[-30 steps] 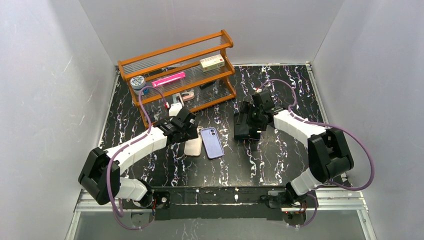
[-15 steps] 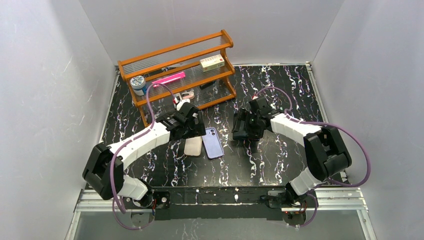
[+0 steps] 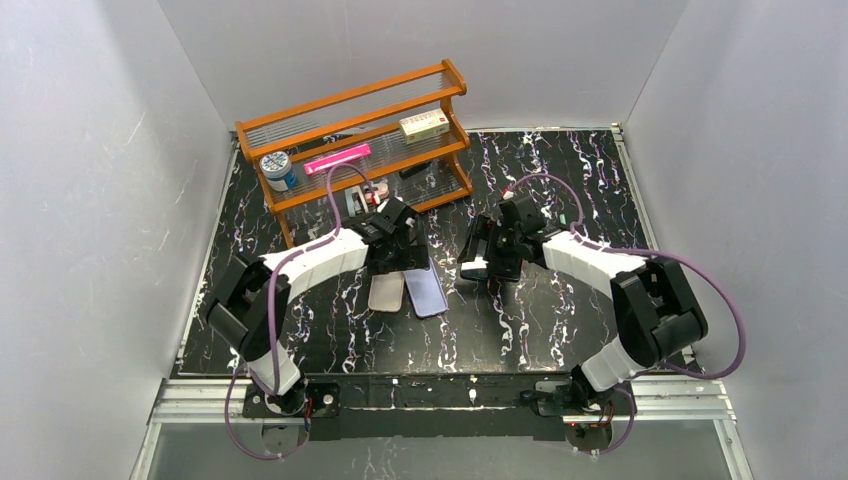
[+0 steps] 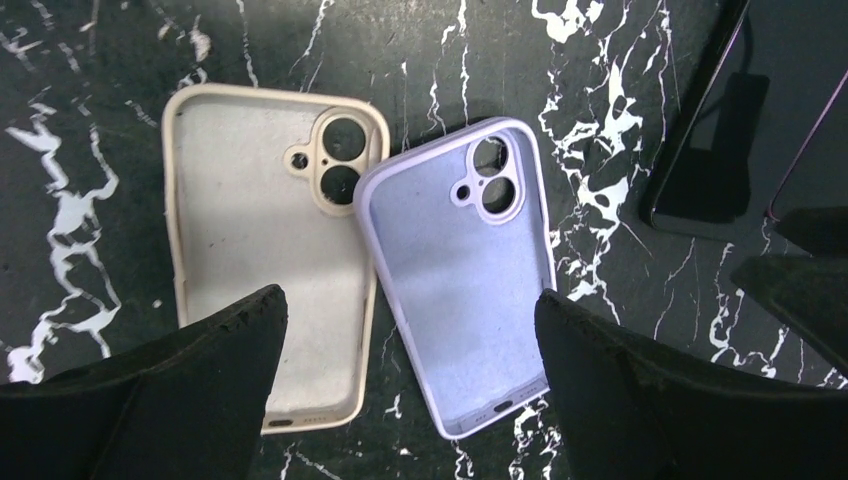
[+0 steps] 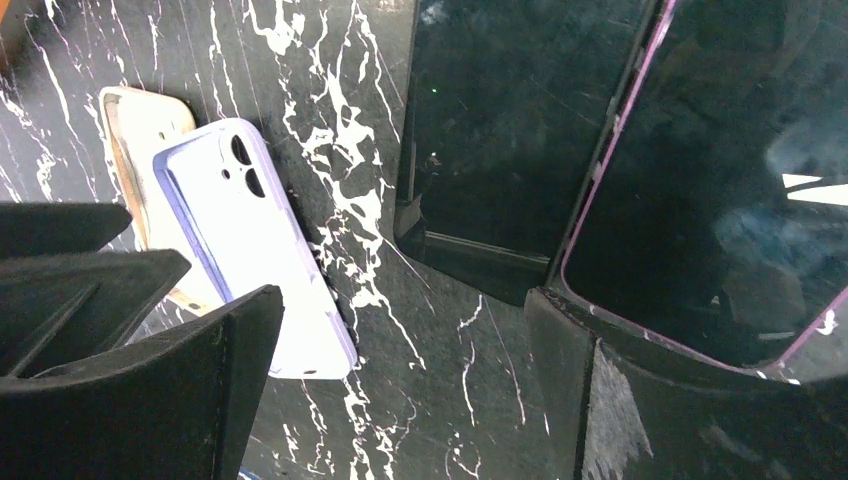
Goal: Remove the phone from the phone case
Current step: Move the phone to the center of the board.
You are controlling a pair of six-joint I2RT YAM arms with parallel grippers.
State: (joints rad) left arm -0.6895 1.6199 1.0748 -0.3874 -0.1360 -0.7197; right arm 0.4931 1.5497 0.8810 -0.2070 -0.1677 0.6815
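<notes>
My left pincer (image 4: 410,300) hangs with its fingers spread wide over two empty cases that lie hollow side up on the marble table (image 4: 90,60). The beige case (image 4: 250,220) and the lavender case (image 4: 455,260) sit edge to edge. One of my own fingers hides the beige case's lower corner. From above, my left wrist covers both cases' camera ends.

My right pincer (image 5: 400,300) is just as wide apart and holds nothing. It hovers over two dark phones lying bare on the table, apart from the cases: the black phone (image 5: 510,120) and, beside it, the purple-edged phone (image 5: 720,180). Both are cut off by the frame and partly hidden behind my finger. I cannot tell which phone came from which case.

A second ago my left arm lay farther left, and the lavender case's camera holes showed from above. It has since swung right over them.
</notes>
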